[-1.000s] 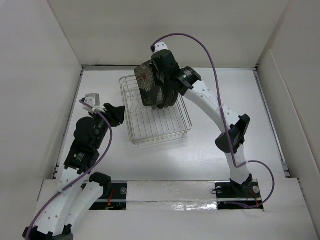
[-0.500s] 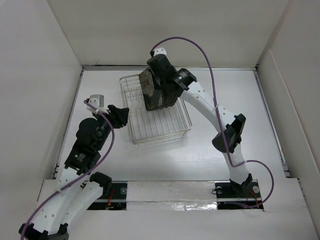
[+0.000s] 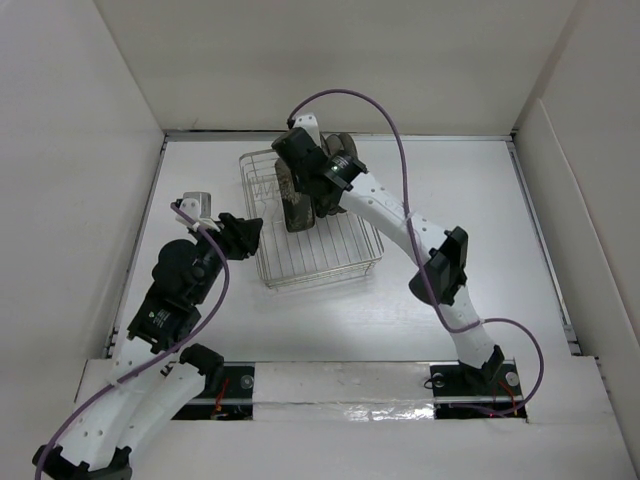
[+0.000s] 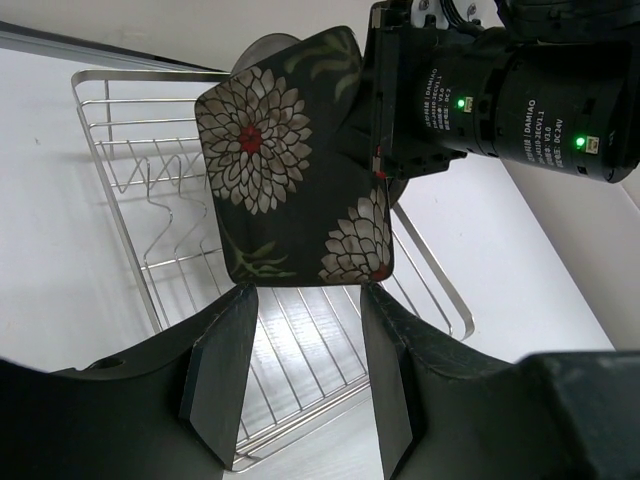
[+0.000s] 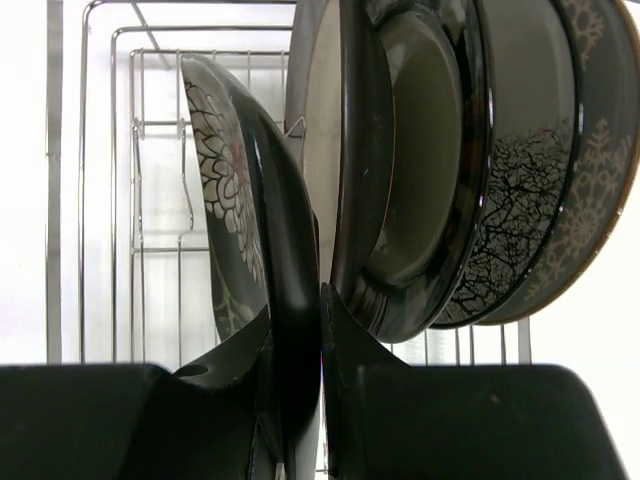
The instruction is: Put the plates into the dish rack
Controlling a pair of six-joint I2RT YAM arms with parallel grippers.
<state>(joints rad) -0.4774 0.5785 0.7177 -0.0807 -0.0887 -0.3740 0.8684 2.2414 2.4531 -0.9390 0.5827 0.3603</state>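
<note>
Our right gripper is closed tight on the rim of the square black floral plate, one finger on each face. The plate stands on edge, slightly tilted, inside the outline of the wire dish rack toward its far end. We cannot tell whether its lower edge touches the wires. In the right wrist view, just beside it, a beige plate with a dark rim stands on edge. Behind that are a dark plate with a branching pattern and another with a patterned rim, packed close together. Our left gripper hangs near the rack's left side with its fingers spread about halfway and nothing between them, facing the floral plate.
</note>
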